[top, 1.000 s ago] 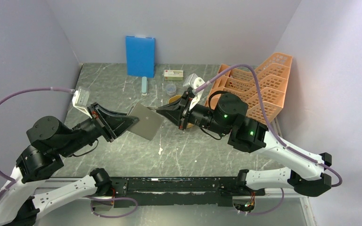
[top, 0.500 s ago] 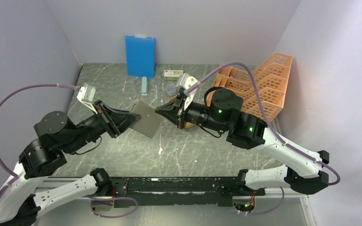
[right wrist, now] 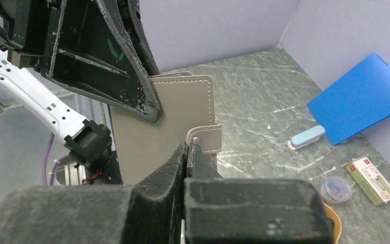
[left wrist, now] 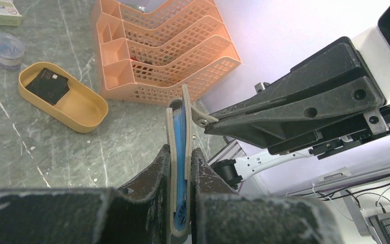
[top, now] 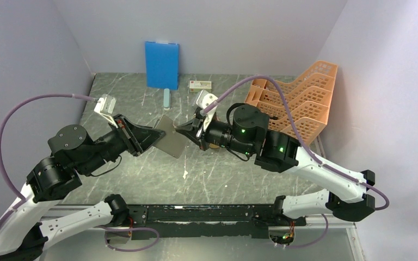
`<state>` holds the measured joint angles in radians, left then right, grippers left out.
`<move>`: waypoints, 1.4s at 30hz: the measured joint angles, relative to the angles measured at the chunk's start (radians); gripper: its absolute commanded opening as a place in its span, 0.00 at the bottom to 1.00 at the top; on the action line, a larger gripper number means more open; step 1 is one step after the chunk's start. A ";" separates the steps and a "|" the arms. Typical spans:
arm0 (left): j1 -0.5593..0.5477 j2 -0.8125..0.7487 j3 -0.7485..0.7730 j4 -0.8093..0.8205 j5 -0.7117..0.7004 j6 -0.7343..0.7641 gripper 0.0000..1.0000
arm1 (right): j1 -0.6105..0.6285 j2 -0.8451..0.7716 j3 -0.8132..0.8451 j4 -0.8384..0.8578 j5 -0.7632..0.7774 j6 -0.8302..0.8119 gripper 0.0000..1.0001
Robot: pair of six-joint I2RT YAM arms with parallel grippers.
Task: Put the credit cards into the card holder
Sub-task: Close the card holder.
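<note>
The card holder [top: 170,140], a taupe-grey wallet, is held roughly flat in the air over the table's middle. My left gripper [top: 155,137] is shut on its folded edge; in the left wrist view [left wrist: 181,152] the card holder [left wrist: 179,132] stands edge-on with a blue inner face showing. My right gripper [top: 178,129] meets it from the right. In the right wrist view that gripper [right wrist: 189,147] is shut on the snap strap [right wrist: 206,139] of the card holder [right wrist: 167,122]. A black credit card [left wrist: 51,84] lies in the orange oval tray [left wrist: 89,114].
An orange mesh rack [top: 299,98] stands at the right. A blue board [top: 161,64] leans on the back wall, with a pale blue stapler [top: 166,99] and a white-and-green box [top: 200,85] in front. A small clear tub [left wrist: 4,50] sits near the tray.
My right gripper has stayed at the card holder's edge. My left arm has pushed forward and the card holder has turned more edge-on.
</note>
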<state>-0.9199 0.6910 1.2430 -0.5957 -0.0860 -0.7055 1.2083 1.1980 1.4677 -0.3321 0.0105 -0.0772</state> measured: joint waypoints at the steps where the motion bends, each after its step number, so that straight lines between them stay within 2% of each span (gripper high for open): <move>1: 0.000 0.000 0.000 0.000 0.000 -0.002 0.05 | 0.004 0.003 0.000 0.000 0.005 -0.005 0.00; 15: 0.000 -0.003 0.000 -0.025 -0.041 -0.021 0.05 | 0.048 0.033 0.000 -0.026 0.083 -0.069 0.00; 42: 0.000 -0.004 0.000 -0.025 -0.041 -0.029 0.05 | 0.057 0.033 0.000 -0.029 0.095 -0.077 0.00</move>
<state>-0.9199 0.6872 1.2430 -0.6209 -0.1272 -0.7341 1.2655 1.2312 1.4677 -0.3614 0.1051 -0.1543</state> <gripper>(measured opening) 0.139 0.009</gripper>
